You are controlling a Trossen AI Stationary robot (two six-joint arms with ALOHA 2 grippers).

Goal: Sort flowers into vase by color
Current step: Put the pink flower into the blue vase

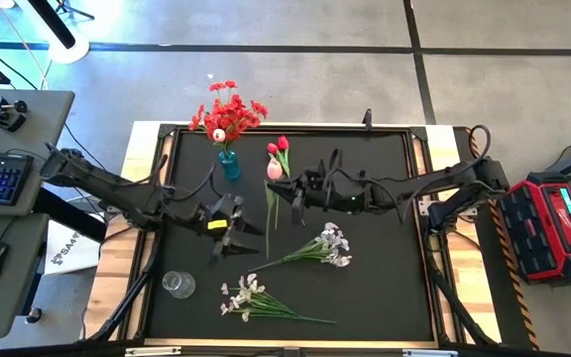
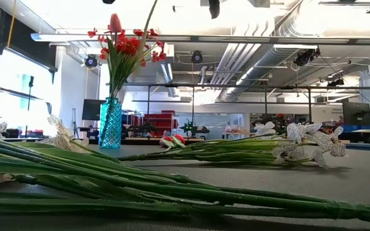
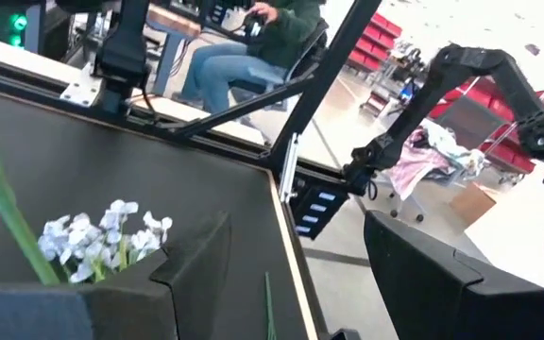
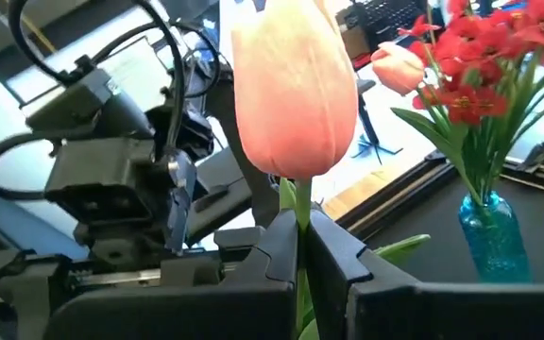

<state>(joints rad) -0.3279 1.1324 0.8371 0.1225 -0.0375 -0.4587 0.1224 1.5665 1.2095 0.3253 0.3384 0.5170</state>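
A blue glass vase at the far left of the black mat holds red flowers. My right gripper is shut on a pale pink tulip raised just right of the vase. A red tulip lies on the mat beyond it. Two white sprays lie flat on the mat's near half. My left gripper hovers open over the mat left of centre, with nothing between its fingers. My right gripper pinches the pink tulip's thin green stem between its two fingers, just below the bud. The fingers reach in level from the table's right, across the stem. The tulip is clear of the table, and its stem hangs below toward the near edge.
An empty clear glass stands at the mat's near left corner. A wooden rim frames the mat. A red case sits off the table's right side. A seated person shows beyond the table.
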